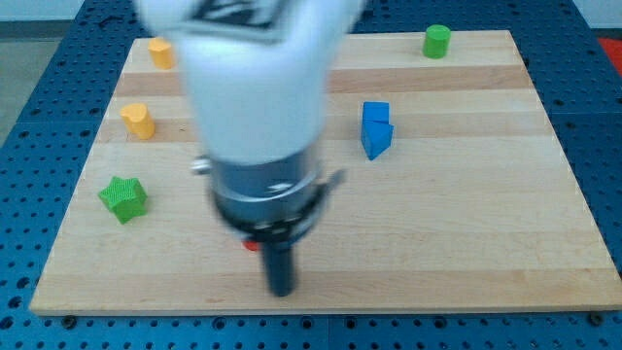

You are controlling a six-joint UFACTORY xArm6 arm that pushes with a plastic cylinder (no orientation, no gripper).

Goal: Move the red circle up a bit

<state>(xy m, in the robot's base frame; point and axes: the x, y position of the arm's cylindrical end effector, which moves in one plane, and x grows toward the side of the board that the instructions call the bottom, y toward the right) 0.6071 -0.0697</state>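
Observation:
The red circle (pixel 252 245) shows only as a small red sliver at the left of the rod; the arm hides the rest of it. My tip (pixel 281 291) is near the board's bottom edge, just below and to the right of that red sliver. Whether it touches the block cannot be told. The arm's large white and grey body (pixel 258 117) covers the middle left of the board.
A green star (pixel 123 198) lies at the left. Two yellow blocks (pixel 139 121) (pixel 161 52) lie at the upper left. Two blue blocks (pixel 376 114) (pixel 377 139) touch each other right of centre. A green cylinder (pixel 436 41) stands at the top right. The wooden board (pixel 466 214) ends just below my tip.

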